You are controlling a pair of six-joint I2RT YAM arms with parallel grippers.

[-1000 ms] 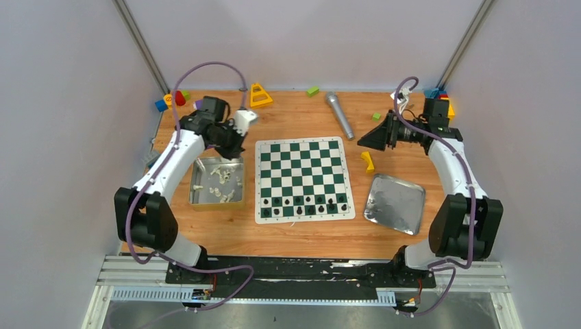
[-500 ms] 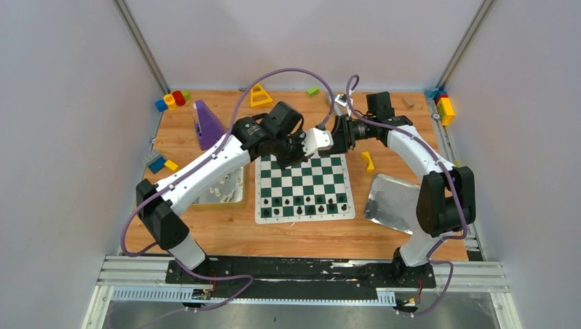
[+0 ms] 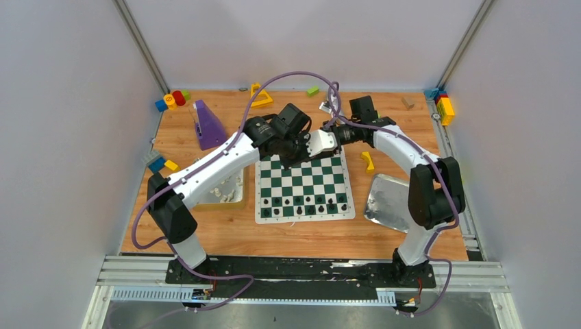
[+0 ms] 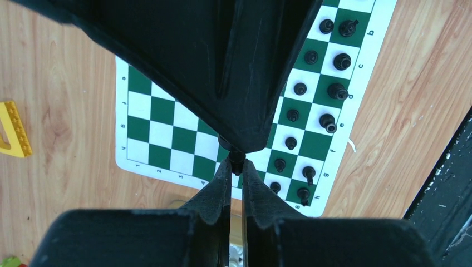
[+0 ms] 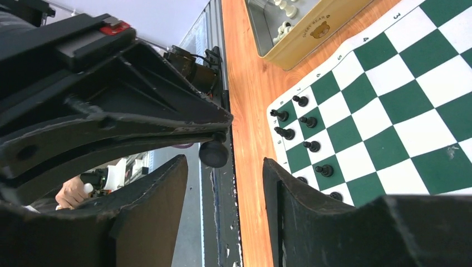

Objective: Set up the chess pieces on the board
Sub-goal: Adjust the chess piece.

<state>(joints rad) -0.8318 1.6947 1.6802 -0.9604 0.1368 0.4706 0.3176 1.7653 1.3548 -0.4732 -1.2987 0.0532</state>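
Observation:
The green-and-white board (image 3: 301, 179) lies mid-table, with black chess pieces (image 3: 305, 204) on its two near rows. White chess pieces (image 3: 223, 186) lie in a tin tray (image 3: 238, 199) to its left. My left gripper (image 3: 303, 152) hangs over the board's far edge, shut on a small black piece (image 4: 236, 157) at its fingertips (image 4: 224, 177). My right gripper (image 3: 314, 147) faces it tip to tip. Its jaws stand open, one on each side of the piece's round base (image 5: 214, 154) without touching it, as the right wrist view (image 5: 222, 181) shows.
An empty metal tray (image 3: 392, 200) lies right of the board, with a yellow block (image 3: 368, 162) behind it. A purple cone (image 3: 207, 127) stands back left. Toy blocks (image 3: 171, 100) (image 3: 442, 104) sit in both back corners, with a yellow triangle (image 3: 259, 96) and a green block (image 3: 312, 90) along the back edge.
The left arm swung from over the tin tray to the board's far edge. The right arm came in from the back right to meet it, then both closed in a little more.

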